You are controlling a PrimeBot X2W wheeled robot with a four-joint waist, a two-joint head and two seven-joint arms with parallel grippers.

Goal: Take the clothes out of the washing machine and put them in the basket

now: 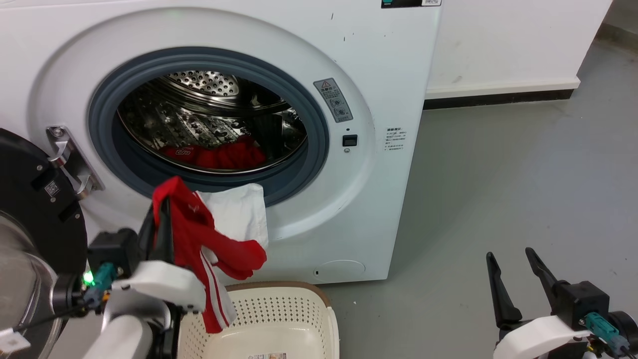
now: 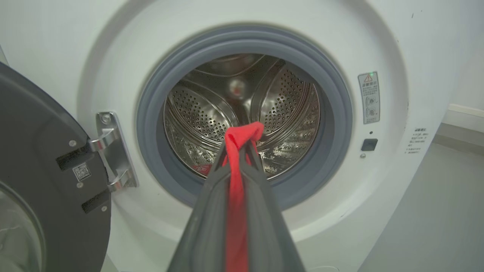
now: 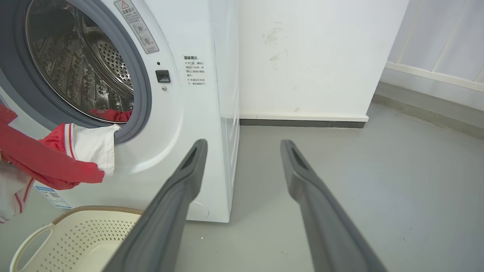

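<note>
Our left gripper (image 1: 160, 203) is clamped on a red garment (image 1: 199, 234), with a fold pinched between the fingertips and bunched just above them. In the left wrist view the gripper (image 2: 242, 142) has the garment (image 2: 235, 196) running down between its two fingers. From the grip it hangs down and to the gripper's right, showing a white panel and white stripes. The panel hangs in front of the lower lip of the porthole; we cannot tell whether it touches. The striped end dangles over the left side of the basket (image 1: 299, 287), which stands below the gripper, just in front of the washer (image 1: 389, 75). A paper label (image 1: 266, 356) lies on the basket's bottom.

Straight ahead of the left gripper is the drum (image 2: 287, 94), with more red clothes (image 1: 224, 155) lying on its floor. The door (image 2: 38, 170) stands swung open to the gripper's left.

Our right gripper (image 1: 510, 254) is spread wide and holds nothing, low over the grey floor (image 1: 498, 174), well apart from the basket. From the right wrist, the gripper (image 3: 244, 143) has the washer (image 3: 196, 113) ahead and to its left. Farther left we see the garment (image 3: 49, 158) above the basket (image 3: 94, 208) and the clothes (image 3: 113, 114) in the drum.
</note>
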